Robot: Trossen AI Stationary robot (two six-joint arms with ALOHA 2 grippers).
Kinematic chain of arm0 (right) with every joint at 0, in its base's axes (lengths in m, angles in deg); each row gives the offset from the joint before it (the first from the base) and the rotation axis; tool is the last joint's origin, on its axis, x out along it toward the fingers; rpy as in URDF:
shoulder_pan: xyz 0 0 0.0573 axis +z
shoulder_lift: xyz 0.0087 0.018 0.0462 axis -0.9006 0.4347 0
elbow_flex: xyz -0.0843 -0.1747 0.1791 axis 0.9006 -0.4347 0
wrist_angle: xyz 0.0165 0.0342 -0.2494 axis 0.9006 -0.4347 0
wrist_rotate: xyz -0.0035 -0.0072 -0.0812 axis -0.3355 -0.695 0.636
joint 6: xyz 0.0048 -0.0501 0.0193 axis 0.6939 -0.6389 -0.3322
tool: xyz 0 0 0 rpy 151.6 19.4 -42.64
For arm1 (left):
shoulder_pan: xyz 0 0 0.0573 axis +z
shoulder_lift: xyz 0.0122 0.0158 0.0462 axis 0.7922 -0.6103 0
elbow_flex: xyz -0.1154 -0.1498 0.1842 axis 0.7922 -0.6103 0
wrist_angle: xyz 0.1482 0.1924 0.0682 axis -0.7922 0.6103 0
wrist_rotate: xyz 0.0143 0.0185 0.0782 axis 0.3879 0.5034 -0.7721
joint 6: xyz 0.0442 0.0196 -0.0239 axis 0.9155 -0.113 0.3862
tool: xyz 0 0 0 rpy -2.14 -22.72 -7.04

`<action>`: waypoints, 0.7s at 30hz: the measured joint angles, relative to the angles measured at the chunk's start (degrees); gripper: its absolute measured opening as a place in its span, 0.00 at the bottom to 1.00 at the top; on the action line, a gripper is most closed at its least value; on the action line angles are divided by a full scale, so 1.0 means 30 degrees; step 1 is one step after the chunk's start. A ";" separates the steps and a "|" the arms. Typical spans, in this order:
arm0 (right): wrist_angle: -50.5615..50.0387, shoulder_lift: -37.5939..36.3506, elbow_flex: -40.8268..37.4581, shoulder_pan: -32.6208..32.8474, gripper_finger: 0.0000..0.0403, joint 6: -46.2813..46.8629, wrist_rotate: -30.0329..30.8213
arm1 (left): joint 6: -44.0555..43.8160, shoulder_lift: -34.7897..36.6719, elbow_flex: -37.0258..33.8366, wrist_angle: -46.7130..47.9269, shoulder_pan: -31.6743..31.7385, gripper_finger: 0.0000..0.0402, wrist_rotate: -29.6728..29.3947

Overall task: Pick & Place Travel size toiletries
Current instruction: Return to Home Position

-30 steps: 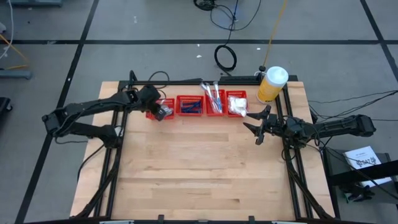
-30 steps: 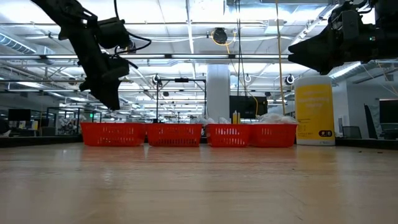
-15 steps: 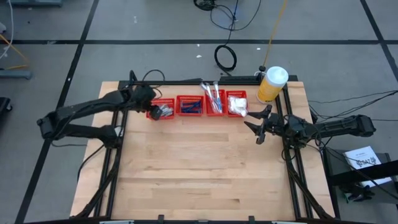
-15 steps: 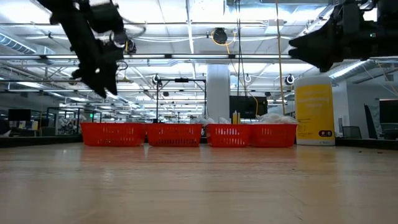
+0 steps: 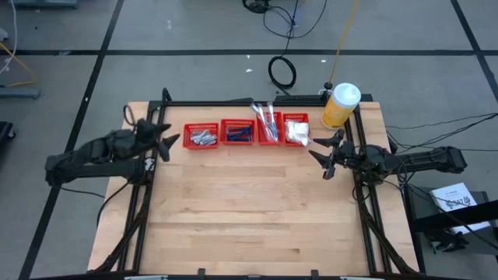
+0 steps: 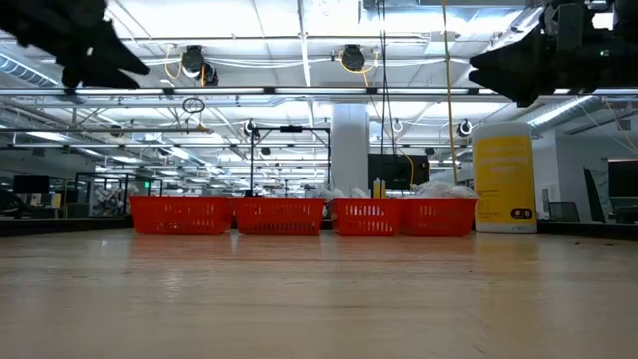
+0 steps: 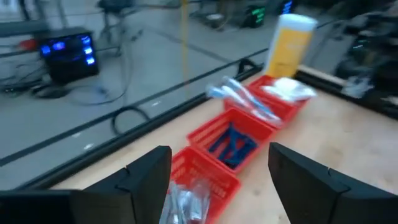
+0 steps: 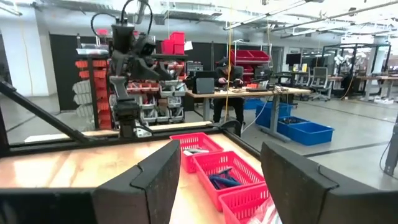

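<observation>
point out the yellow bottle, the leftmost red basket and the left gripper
yellow bottle [image 5: 339, 109]: high view, on its yellow body.
leftmost red basket [image 5: 201, 146]: high view, on its rim.
left gripper [image 5: 169, 134]: high view, midway between its fingertips.

- The left arm [image 5: 85, 159] lies low and stretched out, reaching in from the left side of the bench [image 5: 249, 210].
- The left tool [image 5: 166, 140] hangs over the bench's left edge, pointing inward, its two dark fingers [image 7: 146, 180] spread wide with nothing between them.
- The right arm [image 5: 420, 161] mirrors it from the right side.
- The right tool [image 5: 321, 155] sits above the right edge, its fingers [image 8: 152, 177] likewise parted and empty.
- In the low view both tools are raised well clear of the surface.
</observation>
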 joint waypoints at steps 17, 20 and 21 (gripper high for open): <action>-0.4149 -0.4038 0.0000 0.0036 0.53 0.1181 -0.1839 | 0.3336 0.5156 -0.6194 -0.5603 -0.3921 0.64 0.2251; -0.4757 -0.4819 0.0000 0.0036 0.53 0.1236 -0.2745 | 0.3926 0.5156 -0.6818 -0.6325 -0.4217 0.64 0.2036; -0.4807 -0.5037 0.0000 0.0036 0.53 0.1294 -0.3065 | 0.4006 0.5156 -0.7032 -0.6461 -0.4287 0.64 0.1848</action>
